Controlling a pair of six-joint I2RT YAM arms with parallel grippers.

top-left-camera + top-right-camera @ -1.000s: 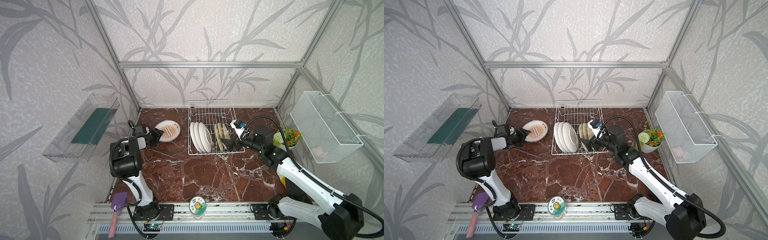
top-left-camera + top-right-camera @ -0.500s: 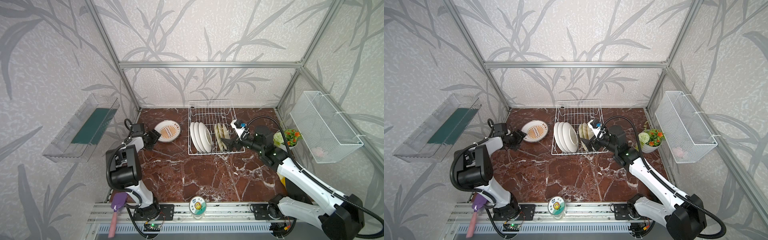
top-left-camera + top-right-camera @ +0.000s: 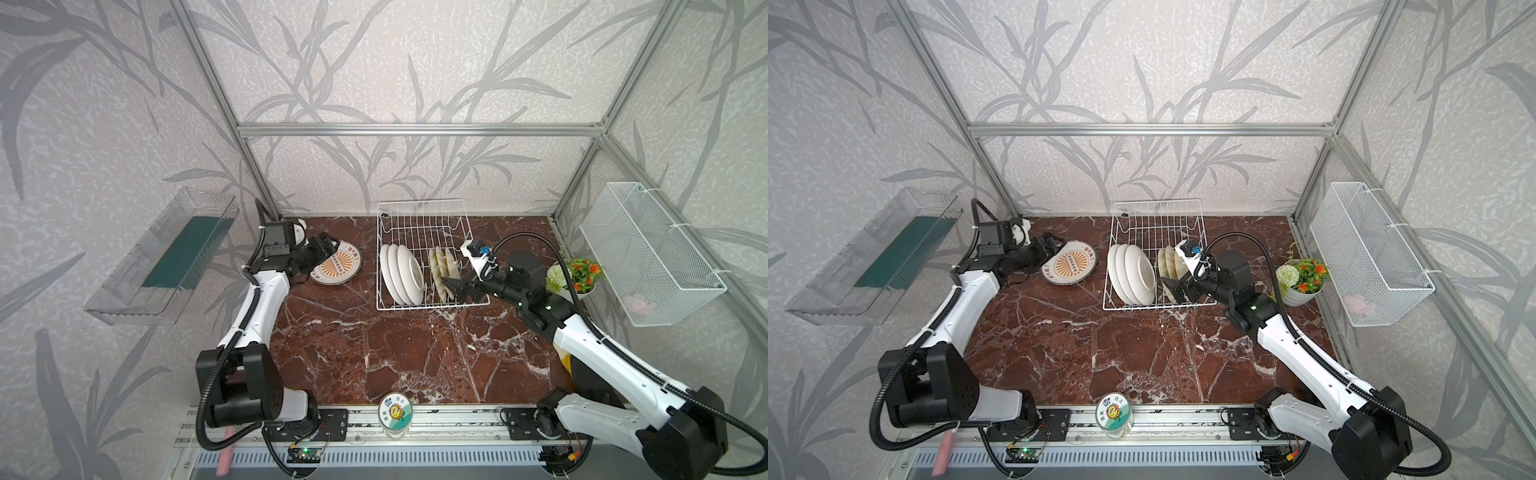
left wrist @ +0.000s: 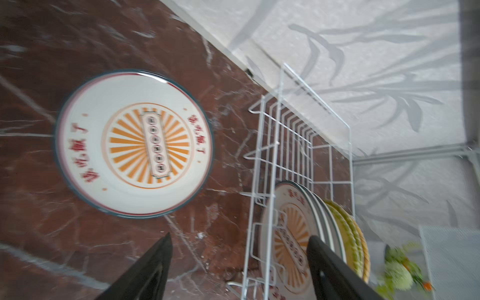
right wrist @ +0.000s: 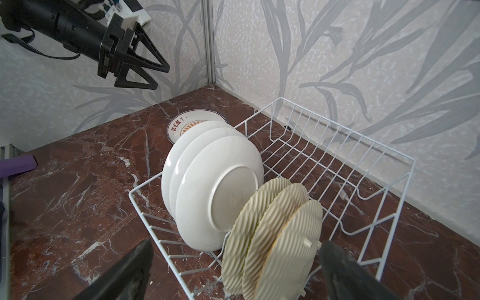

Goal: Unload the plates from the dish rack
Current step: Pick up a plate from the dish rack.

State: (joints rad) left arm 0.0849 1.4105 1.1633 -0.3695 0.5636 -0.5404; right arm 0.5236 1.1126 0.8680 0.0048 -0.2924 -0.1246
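The white wire dish rack (image 3: 419,203) (image 3: 1156,201) stands at the back of the marble table. Three white plates (image 3: 401,274) (image 5: 218,187) and three woven tan plates (image 3: 442,266) (image 5: 275,233) stand upright in it. A plate with an orange sunburst (image 3: 337,268) (image 4: 133,142) lies flat on the table left of the rack. My left gripper (image 3: 326,249) (image 4: 240,236) hovers open above that plate's left edge, holding nothing. My right gripper (image 3: 453,289) (image 5: 237,242) is open at the rack's front right, its fingers on either side of the woven plates and apart from them.
A flower pot (image 3: 575,276) sits behind my right arm. A white mesh basket (image 3: 648,253) hangs on the right wall and a clear shelf (image 3: 166,257) on the left wall. A labelled jar (image 3: 395,413) stands at the table's front edge.
My left arm has stretched out and lifted its gripper off the sunburst plate, which stays flat on the table. The right arm has not moved.
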